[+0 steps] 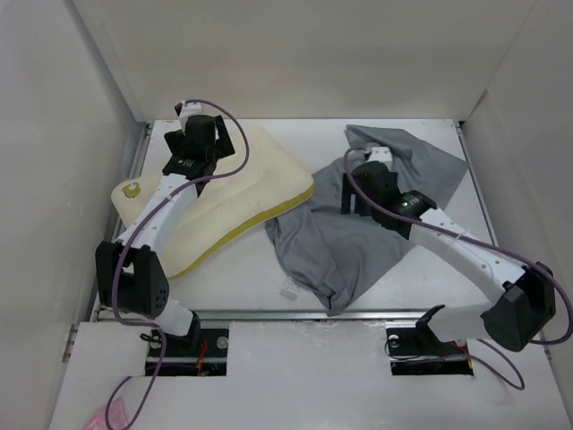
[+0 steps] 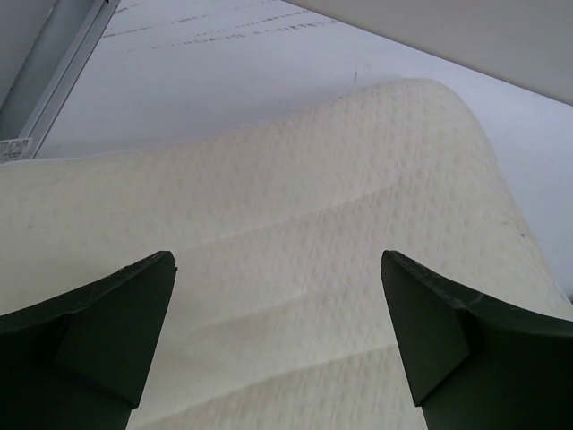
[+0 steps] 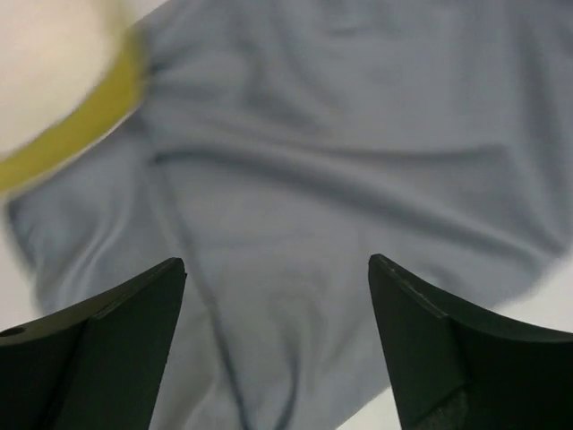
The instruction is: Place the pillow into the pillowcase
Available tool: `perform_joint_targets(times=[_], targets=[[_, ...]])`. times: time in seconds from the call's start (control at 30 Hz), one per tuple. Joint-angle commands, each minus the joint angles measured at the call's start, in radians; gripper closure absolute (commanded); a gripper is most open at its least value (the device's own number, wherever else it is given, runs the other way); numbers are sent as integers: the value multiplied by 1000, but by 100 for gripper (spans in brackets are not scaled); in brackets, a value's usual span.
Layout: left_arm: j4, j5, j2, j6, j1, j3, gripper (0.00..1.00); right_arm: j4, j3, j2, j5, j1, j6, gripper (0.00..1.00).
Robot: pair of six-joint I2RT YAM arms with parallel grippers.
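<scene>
The cream-white pillow (image 1: 260,170) lies on the left half of the table, its yellow side edge (image 1: 269,213) facing the pillowcase and a yellow tag (image 1: 131,190) at its left corner. The grey pillowcase (image 1: 331,242) lies crumpled at centre right, touching the pillow's right corner. My left gripper (image 1: 201,141) is open and empty just above the pillow's far part; the left wrist view shows the open gripper (image 2: 277,260) over the textured pillow (image 2: 295,197). My right gripper (image 1: 356,195) is open and empty above the pillowcase; the right wrist view shows the gripper (image 3: 277,260), the cloth (image 3: 340,161) and the pillow's yellow edge (image 3: 81,125).
White walls close in the table on the left, back and right. A metal rail (image 1: 139,152) runs along the table's left side. Bare table (image 1: 233,278) shows in front of the pillow. A small white label (image 1: 288,292) lies at the pillowcase's near-left corner.
</scene>
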Motion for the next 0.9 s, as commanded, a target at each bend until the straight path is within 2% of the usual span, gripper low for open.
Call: perform_joint_targets(times=[0.0,0.07,0.23,0.43,0.53,0.6,0.67,0.7,0.77,0.87], targets=[[-15,1,-120,-39,-34,-26,0,154,-9,51,-401,113,-316,14],[-16,13,-148,-58,-45,-72,0,220,-21,90,-471,176,-365,16],[-16,85,-240,-122,-100,-206,0,305,38,294,-468,311,-374,17],[-16,43,-263,-194,-111,-304,0,360,202,547,-263,320,-213,20],[-25,33,-263,-205,-120,-323,0,398,238,595,-230,320,-142,20],[-25,23,-263,-205,-120,-332,0,426,238,630,-230,320,-98,25],[-35,10,-254,-205,-120,-332,0,446,238,665,-194,320,-66,37],[-36,10,-254,-205,-120,-332,0,446,238,674,-178,320,-40,60],[-36,-5,-254,-205,-120,-332,0,423,238,684,-132,320,-17,72],[-36,-14,-254,-205,-120,-332,0,399,212,644,-65,320,8,99]])
